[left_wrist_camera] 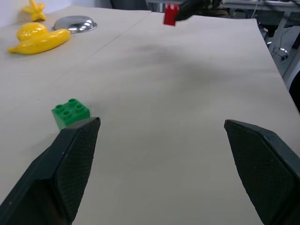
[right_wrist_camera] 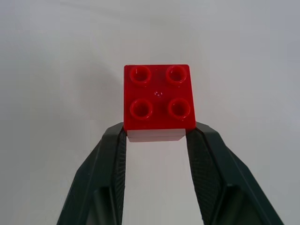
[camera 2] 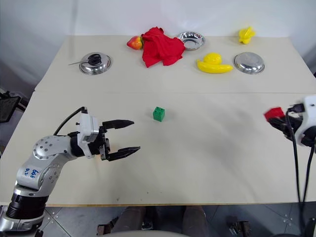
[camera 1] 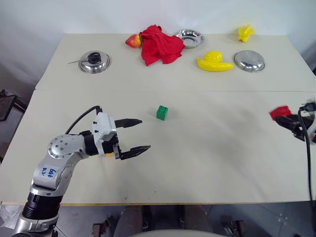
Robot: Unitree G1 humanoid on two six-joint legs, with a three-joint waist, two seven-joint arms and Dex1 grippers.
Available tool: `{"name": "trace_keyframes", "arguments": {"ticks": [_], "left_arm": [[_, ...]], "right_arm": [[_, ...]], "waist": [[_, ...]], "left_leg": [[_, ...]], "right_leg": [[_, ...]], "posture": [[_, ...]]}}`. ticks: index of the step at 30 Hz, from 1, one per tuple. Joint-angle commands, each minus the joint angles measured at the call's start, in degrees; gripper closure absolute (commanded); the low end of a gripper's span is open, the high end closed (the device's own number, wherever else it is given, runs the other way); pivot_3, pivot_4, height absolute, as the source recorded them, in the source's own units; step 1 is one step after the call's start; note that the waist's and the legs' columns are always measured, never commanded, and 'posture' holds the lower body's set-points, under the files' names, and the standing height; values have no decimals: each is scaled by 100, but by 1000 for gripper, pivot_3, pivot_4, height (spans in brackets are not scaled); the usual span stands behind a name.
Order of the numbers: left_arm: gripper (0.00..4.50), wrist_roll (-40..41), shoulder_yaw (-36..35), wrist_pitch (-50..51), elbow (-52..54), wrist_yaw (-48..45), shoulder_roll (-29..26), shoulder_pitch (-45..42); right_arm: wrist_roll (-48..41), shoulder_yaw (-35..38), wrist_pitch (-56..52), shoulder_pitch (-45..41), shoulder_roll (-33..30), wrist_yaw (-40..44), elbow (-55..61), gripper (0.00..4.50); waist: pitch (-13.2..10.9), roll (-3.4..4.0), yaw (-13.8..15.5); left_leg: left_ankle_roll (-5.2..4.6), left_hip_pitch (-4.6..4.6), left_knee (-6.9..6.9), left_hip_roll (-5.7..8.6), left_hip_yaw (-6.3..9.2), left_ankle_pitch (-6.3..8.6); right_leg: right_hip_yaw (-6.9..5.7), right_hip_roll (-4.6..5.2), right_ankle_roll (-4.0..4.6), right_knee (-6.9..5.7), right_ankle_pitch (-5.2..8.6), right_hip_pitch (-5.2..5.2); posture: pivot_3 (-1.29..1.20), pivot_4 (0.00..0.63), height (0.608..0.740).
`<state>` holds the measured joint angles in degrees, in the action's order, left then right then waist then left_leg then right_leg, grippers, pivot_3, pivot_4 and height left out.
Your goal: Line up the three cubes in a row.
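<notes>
I've got the right pincer [right_wrist_camera: 157, 133] clamped on the red cube [right_wrist_camera: 158, 97], studs facing the wrist camera, one black finger on each side. From the head camera it sits lifted off the surface [camera 1: 207, 163] at the far right edge.

Left pincer [camera 1: 132, 136] is spread wide and holds nothing, pointing roughly level toward the middle of the surface. Green cube [camera 1: 162, 112] sits on the surface near the centre, just past the left pincer's tips and apart from them; in the left wrist view it lies beside one finger [left_wrist_camera: 70, 164], not between the two.

A bit of orange-yellow [camera 1: 109, 154] peeks out under the left pincer's wrist. I can't tell for sure that it's the third cube.

Along the far side: yellow banana and lemon, red cloth [camera 1: 159, 44] with a red-and-yellow fruit [camera 1: 133, 41] at its left side, two steel bowls [camera 1: 190, 37], an upturned third one with black-handled scissors on it, and a small yellow toy [camera 1: 245, 32].
</notes>
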<state>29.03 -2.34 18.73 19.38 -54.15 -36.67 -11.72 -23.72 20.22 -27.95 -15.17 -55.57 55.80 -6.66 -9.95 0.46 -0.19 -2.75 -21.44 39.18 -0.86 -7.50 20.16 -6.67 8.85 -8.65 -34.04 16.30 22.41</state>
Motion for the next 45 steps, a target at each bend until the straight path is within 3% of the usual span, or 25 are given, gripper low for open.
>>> {"name": "trace_keyframes", "arguments": {"ticks": [1, 4, 7, 17, 23, 24, 27, 31, 37, 41, 45], "left_arm": [[0, 109, -148, -129, 7, -193, -74, 48], [0, 110, -154, -174, -63, -257, -33, 55], [0, 129, -167, -203, -65, -315, -10, 90], [0, 236, -246, -370, -19, -644, -48, 295], [0, 216, -305, -424, -66, -696, -69, 312], [0, 209, -309, -433, -71, -699, -67, 316], [0, 188, -362, -474, -83, -666, -61, 343], [0, 441, -798, -356, -77, -472, -61, 416], [0, 594, -2144, -528, -226, -216, -210, 1111], [0, 545, -2966, -846, -794, -306, -231, 1799], [0, 558, -3393, -976, -1496, -401, -238, 2182]], "right_arm": [[-55, -939, 1443, -385, -21, 2239, -114, 3020], [603, -1866, 2557, -951, 94, 3086, -921, 3020], [905, -2369, 2913, -1583, 320, 3455, -1655, 3020], [1575, -3482, 4866, -2893, 445, 3670, -4048, 3020], [1426, -3746, 5147, -3149, 421, 3670, -4577, 3020], [1391, -3751, 5141, -3169, 441, 3670, -4616, 2305], [1257, -3663, 5263, -3267, 507, 3670, -4709, 1342], [710, -3367, 5271, -3248, 443, 3670, -4425, 37], [-668, -2542, 4615, -2374, 146, 3670, -2972, 14], [-1695, -1730, 3608, -1409, 331, 3496, -1631, 14], [-1979, -1322, 3160, -621, 788, 2799, -537, 14]], "waist": [[-2, -3, -4], [-4, -7, -19], [-5, -7, 0], [-5, -7, -19], [-5, -7, -9], [-5, -7, -9], [-9, 0, -20], [-12, 5, -82], [-16, 11, -135], [-16, 12, -132], [-17, 12, -126]], "left_leg": [[0, 0, 0, 0, 0, 0], [0, 5, 4, -7, -4, 0], [0, 6, 5, -10, -5, 0], [1, 0, 7, -10, 7, 0], [1, 1, 35, -12, 22, 1], [2, 1, 40, -13, 27, 2], [4, 0, 47, -12, 40, 3], [6, -1, 47, -13, 46, 4], [11, -2, 45, -17, 68, 8], [9, -1, 45, -15, 76, 12], [6, 4, 47, -12, 78, 14]], "right_leg": [[0, -1, -1, 1, 0, -1], [2, -3, -2, 0, -1, -4], [4, -3, -2, -2, -1, -1], [-5, 1, 3, -2, 1, -1], [-17, 5, 3, -10, 1, -19], [-21, 7, 4, -10, 1, -23], [-34, 12, 5, -11, 1, -30], [-40, 12, 9, -16, 3, -30], [-65, 19, 20, -18, 9, -38], [-81, 26, 21, -12, 10, -47], [-89, 39, 21, -17, 10, -52]], "posture": [[0, 150, 740], [0, 150, 740], [0, 150, 740], [0, 150, 740], [0, 150, 740], [0, 150, 740], [0, 150, 740], [0, 150, 740], [0, 150, 740], [0, 150, 740], [0, 150, 740]]}}
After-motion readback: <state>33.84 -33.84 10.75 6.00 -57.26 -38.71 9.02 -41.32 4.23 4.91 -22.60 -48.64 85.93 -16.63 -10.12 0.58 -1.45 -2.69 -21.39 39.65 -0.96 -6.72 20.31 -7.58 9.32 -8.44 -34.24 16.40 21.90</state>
